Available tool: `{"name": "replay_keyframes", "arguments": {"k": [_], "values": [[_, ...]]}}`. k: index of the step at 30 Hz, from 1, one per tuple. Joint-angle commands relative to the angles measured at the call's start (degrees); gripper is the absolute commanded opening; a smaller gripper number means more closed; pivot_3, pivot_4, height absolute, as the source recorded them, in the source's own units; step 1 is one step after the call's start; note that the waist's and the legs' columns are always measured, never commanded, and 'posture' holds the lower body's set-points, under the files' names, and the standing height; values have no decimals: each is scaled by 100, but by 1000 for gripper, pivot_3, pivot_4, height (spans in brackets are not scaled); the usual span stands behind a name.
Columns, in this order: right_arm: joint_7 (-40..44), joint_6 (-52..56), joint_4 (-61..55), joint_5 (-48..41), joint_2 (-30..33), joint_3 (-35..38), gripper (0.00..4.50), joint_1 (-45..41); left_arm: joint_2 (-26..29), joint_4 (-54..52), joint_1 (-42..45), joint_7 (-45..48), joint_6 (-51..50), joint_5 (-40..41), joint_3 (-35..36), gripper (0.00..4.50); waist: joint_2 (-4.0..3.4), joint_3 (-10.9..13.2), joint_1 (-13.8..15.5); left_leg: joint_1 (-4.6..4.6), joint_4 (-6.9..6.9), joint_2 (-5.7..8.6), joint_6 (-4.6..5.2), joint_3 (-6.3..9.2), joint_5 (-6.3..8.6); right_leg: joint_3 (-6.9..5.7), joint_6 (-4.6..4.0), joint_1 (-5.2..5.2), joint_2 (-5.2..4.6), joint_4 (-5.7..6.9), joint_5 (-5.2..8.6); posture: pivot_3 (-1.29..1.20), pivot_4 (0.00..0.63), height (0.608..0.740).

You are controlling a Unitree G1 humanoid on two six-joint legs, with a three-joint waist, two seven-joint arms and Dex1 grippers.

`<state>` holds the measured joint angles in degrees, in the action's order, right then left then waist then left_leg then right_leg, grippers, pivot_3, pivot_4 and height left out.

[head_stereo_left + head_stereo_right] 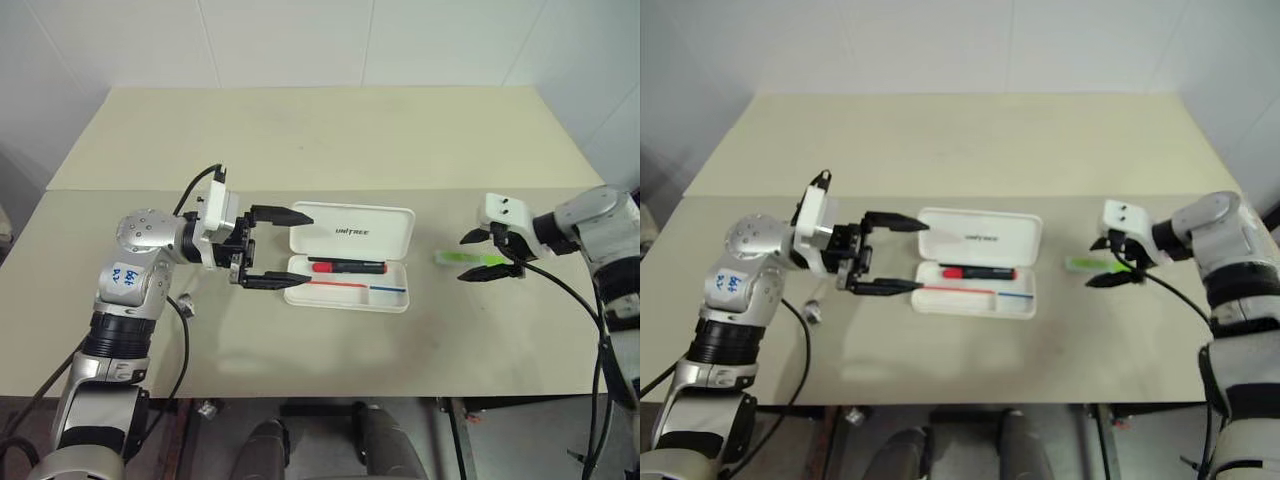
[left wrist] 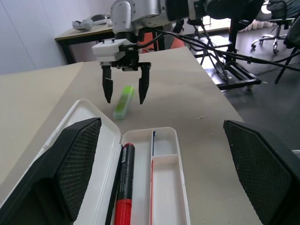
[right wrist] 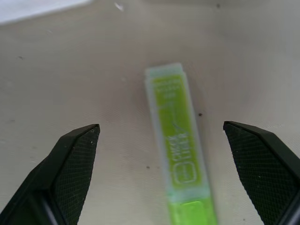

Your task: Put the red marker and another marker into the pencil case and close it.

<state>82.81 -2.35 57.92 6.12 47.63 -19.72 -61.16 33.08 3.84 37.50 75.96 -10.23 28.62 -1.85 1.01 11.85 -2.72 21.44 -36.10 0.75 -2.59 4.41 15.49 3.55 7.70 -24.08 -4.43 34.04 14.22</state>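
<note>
The white pencil case (image 1: 352, 234) lies open at the table's middle, lid flat toward the far side. The red marker (image 1: 348, 266) rests in its tray, also seen close in the left wrist view (image 2: 124, 183). My left gripper (image 1: 305, 250) is open at the case's left end, one finger by the lid and one by the tray (image 2: 165, 187), holding nothing. The lime-green highlighter (image 1: 470, 258), the other marker, lies flat on the table right of the case. My right gripper (image 1: 465, 258) hovers open just above it, fingers (image 3: 70, 154) on either side of the pen (image 3: 177, 145), apart from it.
The beige table (image 1: 330, 140) has a seam across its middle and a white wall behind. A small metal piece (image 1: 186, 299) on a cable lies near my left arm. Beyond the table's right edge stand frames, cables and an office chair (image 2: 276, 18).
</note>
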Motion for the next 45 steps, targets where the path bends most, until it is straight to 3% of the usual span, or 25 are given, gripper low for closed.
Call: {"name": "replay_keyframes", "arguments": {"k": [1, 11, 15, 23, 31, 36, 41, 45], "values": [[-146, -373, 573, 293, -113, 36, 4468, -346, -23, -458, 0, -59, -127, 82, -34, 4500, 0, 0, -13, 1, -1, 0, -1, 0, 0, 0, 0, 0, 0, -1, 0, 0, 150, 740], [-466, -451, 1529, 1106, -92, -144, 4468, -515, 152, -1180, -470, -326, -525, 208, 161, 4500, 0, 0, -8, -3, -18, 3, -1, 0, 0, 3, 2, 7, -1, 11, -1, 0, 150, 740], [-377, -464, 1593, 1118, -96, -66, 3590, -506, 229, -1316, -601, -412, -585, 238, 215, 4500, 0, 0, 20, -33, -27, 5, 1, 1, 1, 3, 8, 48, -1, -4, -4, 0, 150, 740], [25, -414, 1467, 1035, -304, 8, 1078, -515, 253, -1235, -611, -386, -538, 211, 274, 4500, 0, 0, -23, -33, -44, 7, 3, 1, -1, 5, 15, 55, -2, -3, -10, 0, 150, 740], [222, -389, 1265, 1133, -111, 5, 1073, -482, 204, -1268, -573, -414, -613, 247, 228, 4500, 0, 0, -37, -31, -33, 5, 1, 3, 4, 2, 14, 47, -2, 1, -9, 0, 150, 740], [963, 126, -16, 393, 342, 201, 1073, -174, 140, -940, -717, -227, -411, 157, 166, 4500, -8, 6, -27, -22, -30, 6, 2, 3, 5, 2, 15, 40, -2, -2, -9, 0, 150, 740], [969, 1859, -3371, -1021, 1312, 218, 1073, 1149, 173, -549, -678, -141, -223, 126, 294, 4500, -17, 10, 0, -18, -19, 3, 2, 3, 6, 3, 13, 29, -3, 0, -5, 0, 150, 740], [747, 3223, -5358, -1599, 1520, 580, 1073, 1801, 258, -215, -626, -17, -49, 39, 326, 4500, -17, 10, -60, -26, -22, -1, 2, -4, 8, 6, 8, 28, 2, 11, 1, 0, 150, 740]]}}
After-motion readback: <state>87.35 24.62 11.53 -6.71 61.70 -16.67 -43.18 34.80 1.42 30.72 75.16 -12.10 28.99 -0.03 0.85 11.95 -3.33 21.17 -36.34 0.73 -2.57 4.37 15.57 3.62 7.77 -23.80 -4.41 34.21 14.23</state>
